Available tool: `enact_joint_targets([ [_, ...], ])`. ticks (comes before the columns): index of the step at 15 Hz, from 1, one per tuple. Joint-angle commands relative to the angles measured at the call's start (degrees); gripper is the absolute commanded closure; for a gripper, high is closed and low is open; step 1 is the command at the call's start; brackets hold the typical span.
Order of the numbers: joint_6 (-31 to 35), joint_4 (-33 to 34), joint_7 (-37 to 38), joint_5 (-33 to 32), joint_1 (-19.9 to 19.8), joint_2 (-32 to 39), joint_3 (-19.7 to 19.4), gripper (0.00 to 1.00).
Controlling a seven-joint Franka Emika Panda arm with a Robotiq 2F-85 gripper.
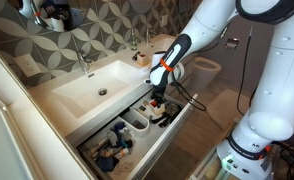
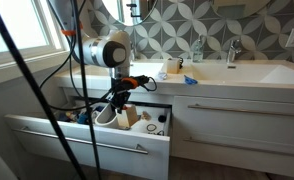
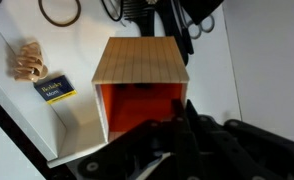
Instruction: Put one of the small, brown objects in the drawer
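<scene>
the white arm is reaching down past the vanity, and its jaws are hanging low inside the open drawer, close to the white divider cups, as both exterior views are showing. in the wrist view the jaws are appearing only as a dark, blurred mass along the bottom edge. just above them a wooden box with an orange inside is being held by its wall in the jaws. a tan hair claw clip is lying on the drawer's white floor, left of the box and well apart from the jaws. a blue card is lying just below the clip, and dark toiletries are crowding the top edge. the white sink is sitting in the surface above the drawer.
</scene>
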Motion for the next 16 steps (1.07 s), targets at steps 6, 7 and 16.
enact_joint_targets([
  [6, 10.23, 5.17, -8.17, 2.24, -8.16, 10.75, 9.01, 0.99],
  [7, 10.78, 5.40, -7.07, 1.83, -8.37, 11.44, 9.37, 0.99],
  [16, 20.14, 6.15, -7.83, -1.95, -12.76, 17.25, 14.22, 0.99],
])
